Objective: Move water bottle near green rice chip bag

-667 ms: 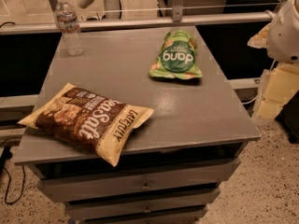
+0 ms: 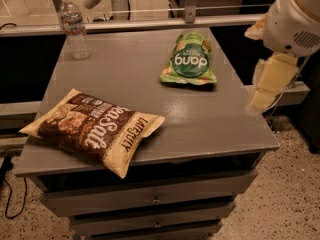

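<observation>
Approach is my step: my gripper (image 2: 270,84) hangs off the right edge of the table (image 2: 125,79), wide open, and must cross to the water bottle (image 2: 74,26), upright at the far-left corner, well apart from the green rice chip bag (image 2: 189,61).

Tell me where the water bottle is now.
In the camera view, the water bottle stands upright at the far left corner of the table, well left of the green rice chip bag; the claw hangs beyond its right edge.

Open counter (image 2: 135,79) stretches between the water bottle (image 2: 74,28), far-left corner, and the green rice chip bag (image 2: 189,61). A brown chip bag (image 2: 95,129) blocks near-left. The gripper (image 2: 265,91) hangs beyond the right edge.
</observation>
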`<state>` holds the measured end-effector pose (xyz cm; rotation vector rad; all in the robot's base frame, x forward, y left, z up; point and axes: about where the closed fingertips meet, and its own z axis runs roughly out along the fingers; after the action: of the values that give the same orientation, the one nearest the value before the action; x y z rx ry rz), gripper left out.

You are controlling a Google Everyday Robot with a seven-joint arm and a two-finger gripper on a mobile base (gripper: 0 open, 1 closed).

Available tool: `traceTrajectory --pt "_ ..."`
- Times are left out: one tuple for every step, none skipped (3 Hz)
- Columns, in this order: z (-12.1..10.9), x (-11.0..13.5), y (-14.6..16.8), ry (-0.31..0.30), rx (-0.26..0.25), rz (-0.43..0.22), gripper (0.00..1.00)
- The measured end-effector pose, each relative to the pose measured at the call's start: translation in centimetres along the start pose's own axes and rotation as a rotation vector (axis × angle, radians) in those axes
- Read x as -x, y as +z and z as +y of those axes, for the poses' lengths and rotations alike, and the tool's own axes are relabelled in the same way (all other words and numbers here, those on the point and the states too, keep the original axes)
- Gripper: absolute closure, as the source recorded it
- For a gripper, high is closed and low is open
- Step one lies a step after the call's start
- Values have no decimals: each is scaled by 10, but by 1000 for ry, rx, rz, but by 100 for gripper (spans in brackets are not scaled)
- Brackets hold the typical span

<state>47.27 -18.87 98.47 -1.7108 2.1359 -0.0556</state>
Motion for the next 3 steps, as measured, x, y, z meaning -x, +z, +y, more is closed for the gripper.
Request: traceTrajectory --pt "-41 62 16 -45 -15 -134 0" --pt "-76 141 18 -94 -41 -288 0" --pt "-94 217 8 -127 -62 -409 0"
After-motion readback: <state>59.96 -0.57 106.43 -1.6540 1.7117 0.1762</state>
